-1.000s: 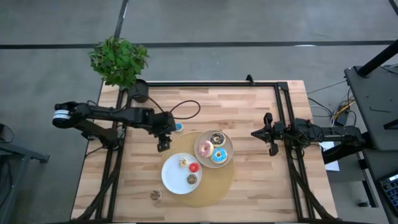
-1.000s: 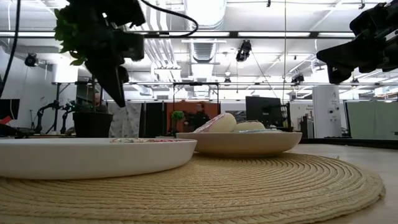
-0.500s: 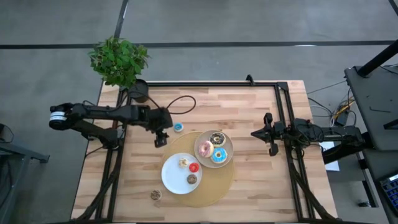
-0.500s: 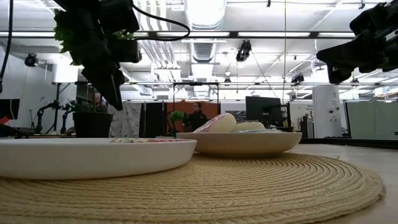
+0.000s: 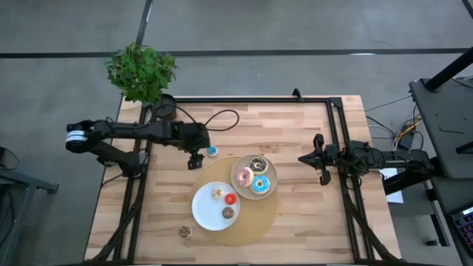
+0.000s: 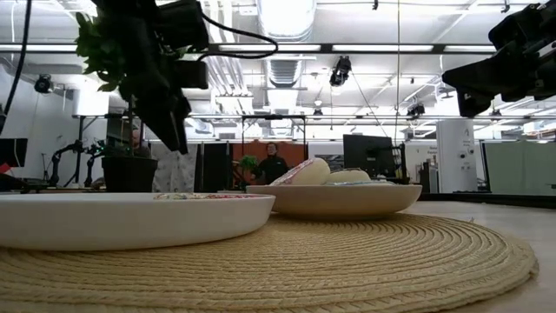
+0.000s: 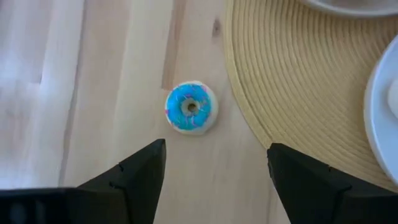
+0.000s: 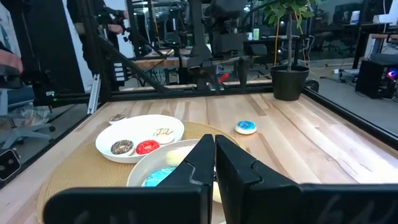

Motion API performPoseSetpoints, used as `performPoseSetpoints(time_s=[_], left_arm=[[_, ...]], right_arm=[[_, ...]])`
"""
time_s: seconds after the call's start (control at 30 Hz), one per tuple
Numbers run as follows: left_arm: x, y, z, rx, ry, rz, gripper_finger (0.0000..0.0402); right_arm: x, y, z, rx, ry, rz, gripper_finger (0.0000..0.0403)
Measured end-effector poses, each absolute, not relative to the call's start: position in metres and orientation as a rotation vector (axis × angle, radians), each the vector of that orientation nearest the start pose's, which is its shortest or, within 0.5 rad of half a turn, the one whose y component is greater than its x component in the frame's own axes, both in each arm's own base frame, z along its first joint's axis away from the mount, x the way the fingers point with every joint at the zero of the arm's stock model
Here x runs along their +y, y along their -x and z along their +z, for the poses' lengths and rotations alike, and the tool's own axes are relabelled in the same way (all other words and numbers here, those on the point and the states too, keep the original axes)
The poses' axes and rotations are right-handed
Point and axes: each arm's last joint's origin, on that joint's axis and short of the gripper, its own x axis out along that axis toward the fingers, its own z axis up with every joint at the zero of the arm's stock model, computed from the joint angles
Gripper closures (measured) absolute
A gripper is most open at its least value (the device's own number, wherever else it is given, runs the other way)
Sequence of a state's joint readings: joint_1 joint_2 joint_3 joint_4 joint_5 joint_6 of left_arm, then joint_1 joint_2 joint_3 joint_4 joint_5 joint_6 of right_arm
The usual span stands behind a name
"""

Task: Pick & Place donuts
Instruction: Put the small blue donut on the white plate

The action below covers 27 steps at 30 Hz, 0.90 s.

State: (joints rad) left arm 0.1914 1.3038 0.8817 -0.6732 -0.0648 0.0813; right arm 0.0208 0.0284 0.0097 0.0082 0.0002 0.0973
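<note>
Nearest, a small brown donut (image 5: 185,231) lies alone on the bare wooden surface (image 5: 310,222), just off the near-left edge of the woven mat (image 5: 259,218), so it looks not yet collected. On the mat, the white plate (image 5: 203,210) carries three mini donuts, cream (image 5: 218,193), red (image 5: 230,199) and brown (image 5: 228,213). Just beyond it, the beige plate (image 5: 240,185) holds the pink (image 5: 244,176), chocolate (image 5: 258,164) and blue-sprinkled (image 5: 259,185) ones. Six therefore seem placed and two remain out. Farther back, a mini blue donut (image 7: 191,107) sits on the surface just beside the mat's far-left edge. The left gripper (image 7: 214,165) hovers over it, pointing down, its fingers (image 7: 140,168) spread wide and empty to either side. The right gripper (image 5: 320,158) waits well to the right above the surface, fingers closed on nothing.
</note>
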Motion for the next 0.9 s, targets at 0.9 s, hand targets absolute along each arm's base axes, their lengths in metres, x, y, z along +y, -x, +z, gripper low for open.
performPoseSetpoints(time_s=[0.9], left_arm=[[0.087, -0.282, 0.184, 1.307, 0.036, 0.141, 0.015]], right_arm=[[0.002, -0.099, 0.165, 0.012, -0.101, 0.02, 0.0394]])
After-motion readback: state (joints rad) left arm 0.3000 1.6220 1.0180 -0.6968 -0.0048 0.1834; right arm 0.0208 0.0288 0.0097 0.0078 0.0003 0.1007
